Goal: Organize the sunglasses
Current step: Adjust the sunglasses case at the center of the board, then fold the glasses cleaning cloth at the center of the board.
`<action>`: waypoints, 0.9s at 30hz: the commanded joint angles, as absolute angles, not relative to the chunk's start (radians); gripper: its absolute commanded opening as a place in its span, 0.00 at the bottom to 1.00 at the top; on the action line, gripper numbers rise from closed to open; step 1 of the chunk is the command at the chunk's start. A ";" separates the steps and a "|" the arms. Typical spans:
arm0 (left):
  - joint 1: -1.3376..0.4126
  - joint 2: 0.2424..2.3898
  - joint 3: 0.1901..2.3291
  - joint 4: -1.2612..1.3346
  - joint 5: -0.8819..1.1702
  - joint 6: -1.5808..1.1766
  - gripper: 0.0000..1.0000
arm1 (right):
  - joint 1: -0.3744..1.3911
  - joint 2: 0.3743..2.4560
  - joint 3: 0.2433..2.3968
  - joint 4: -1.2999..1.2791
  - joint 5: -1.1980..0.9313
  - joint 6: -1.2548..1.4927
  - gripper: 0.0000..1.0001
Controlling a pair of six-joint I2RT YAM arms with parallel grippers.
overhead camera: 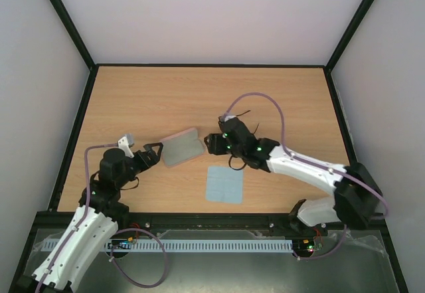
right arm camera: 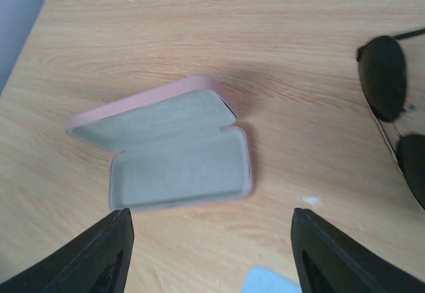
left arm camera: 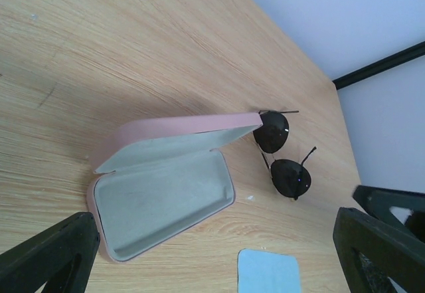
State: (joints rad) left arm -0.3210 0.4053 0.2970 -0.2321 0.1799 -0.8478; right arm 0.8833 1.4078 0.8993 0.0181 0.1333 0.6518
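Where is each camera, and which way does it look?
Top: above and behind the arms, looking down on the table; both arms, left gripper and right gripper show.
Left wrist: on the left arm, facing the pink case and sunglasses; its open gripper frames them.
Right wrist: on the right arm, facing the case; its open gripper shows.
Both wrist views share the case and sunglasses.

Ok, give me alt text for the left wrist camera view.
Open, empty pink case on a wooden table, black sunglasses beside its lid's end. A light blue cloth lies between the open jaws of the left gripper.
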 commanded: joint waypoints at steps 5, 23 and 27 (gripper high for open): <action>-0.404 0.434 0.382 -0.293 0.223 -0.816 1.00 | 0.883 1.006 0.695 -0.174 0.191 0.672 0.92; -1.053 0.908 0.468 -0.107 -0.157 -0.856 1.00 | 0.873 0.729 0.533 -0.362 0.220 0.809 0.75; -1.043 1.017 0.498 -0.050 -0.137 -0.837 0.99 | 0.871 0.868 0.498 -0.284 0.243 0.813 0.45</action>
